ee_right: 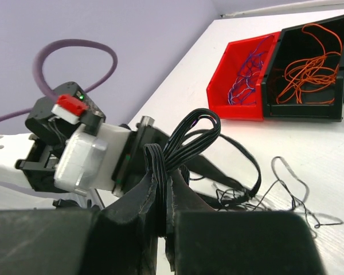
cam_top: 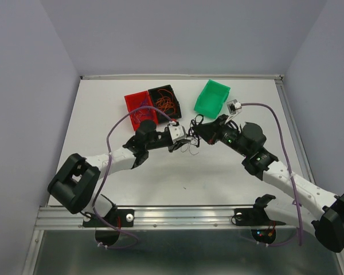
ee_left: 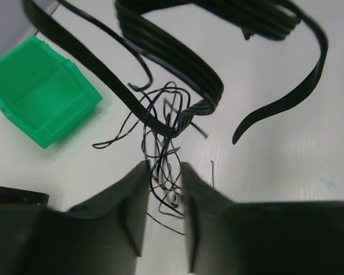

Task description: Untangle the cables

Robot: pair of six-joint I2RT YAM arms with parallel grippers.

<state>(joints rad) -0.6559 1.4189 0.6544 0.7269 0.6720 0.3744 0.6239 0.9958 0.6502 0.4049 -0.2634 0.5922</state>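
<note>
Right wrist: right jaws clamp looped black cables [ee_right: 175, 150].

Red bin [cam_top: 132, 101], blk bin [cam_top: 160, 89], grn bin [cam_top: 213, 97]

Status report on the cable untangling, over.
Right gripper shut on black cable bundle. Left gripper open, straddling thin black strands trailing from it. No obstruction seen.

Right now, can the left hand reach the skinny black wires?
Probably yes. The skinny black wires lie right between the open fingers of the left hand, with nothing blocking them. The right hand only holds the black ribbon cable nearby.
</note>
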